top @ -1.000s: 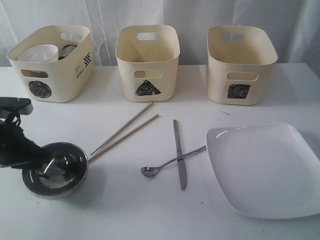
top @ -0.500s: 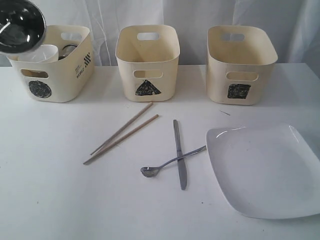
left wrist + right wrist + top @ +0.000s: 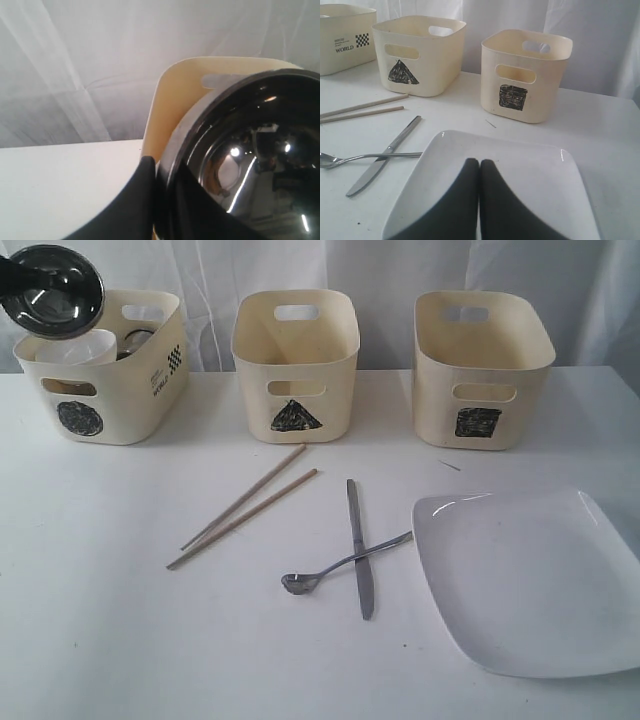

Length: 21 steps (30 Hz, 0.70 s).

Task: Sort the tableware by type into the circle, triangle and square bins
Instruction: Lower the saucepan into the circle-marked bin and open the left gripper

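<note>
Holdings on the white worktop [image 3: 100, 640], near edge to far edge: my right gripper [image 3: 479, 164], jaws pressed together and holding nothing, held well above the worktop, facing the large white square plate [image 3: 530, 580], which lies flat by the near right corner; metal knife [image 3: 358, 550] and metal spoon [image 3: 340, 565] at mid-worktop, crossed and touching, the spoon's handle reaching toward the plate's left corner; two wooden chopsticks [image 3: 243, 519] left of the knife, side by side, slanting toward the far edge, clear of the cutlery; three cream bins in a row along the far edge, apart from one another: square bin [image 3: 485, 370] at right, triangle bin [image 3: 295, 380] in the middle, circle bin [image 3: 110, 390] at the far left corner; inside the circle bin, small white bowl [image 3: 80, 345] and beside it a steel cup [image 3: 135, 340], only its rim showing; above that bin, off the worktop, the shiny steel bowl [image 3: 55, 290], tipped on edge, my left gripper [image 3: 161, 200] clamped on its rim, one finger outside, one inside
</note>
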Each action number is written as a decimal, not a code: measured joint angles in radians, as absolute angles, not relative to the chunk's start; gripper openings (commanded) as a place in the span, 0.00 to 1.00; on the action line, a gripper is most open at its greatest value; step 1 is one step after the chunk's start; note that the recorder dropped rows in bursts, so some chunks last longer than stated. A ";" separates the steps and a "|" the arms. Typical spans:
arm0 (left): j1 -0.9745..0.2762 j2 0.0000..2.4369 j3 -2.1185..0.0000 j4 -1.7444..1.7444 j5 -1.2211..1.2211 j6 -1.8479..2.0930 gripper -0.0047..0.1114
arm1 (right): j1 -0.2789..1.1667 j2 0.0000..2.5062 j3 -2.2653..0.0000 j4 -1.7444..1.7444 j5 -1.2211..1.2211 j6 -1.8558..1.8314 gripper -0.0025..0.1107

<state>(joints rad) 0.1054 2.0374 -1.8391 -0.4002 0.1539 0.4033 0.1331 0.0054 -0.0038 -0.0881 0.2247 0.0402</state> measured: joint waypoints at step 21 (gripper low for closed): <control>0.114 2.088 -1.916 -0.401 0.261 0.401 0.40 | 0.133 0.005 -0.004 -0.088 0.225 0.057 0.02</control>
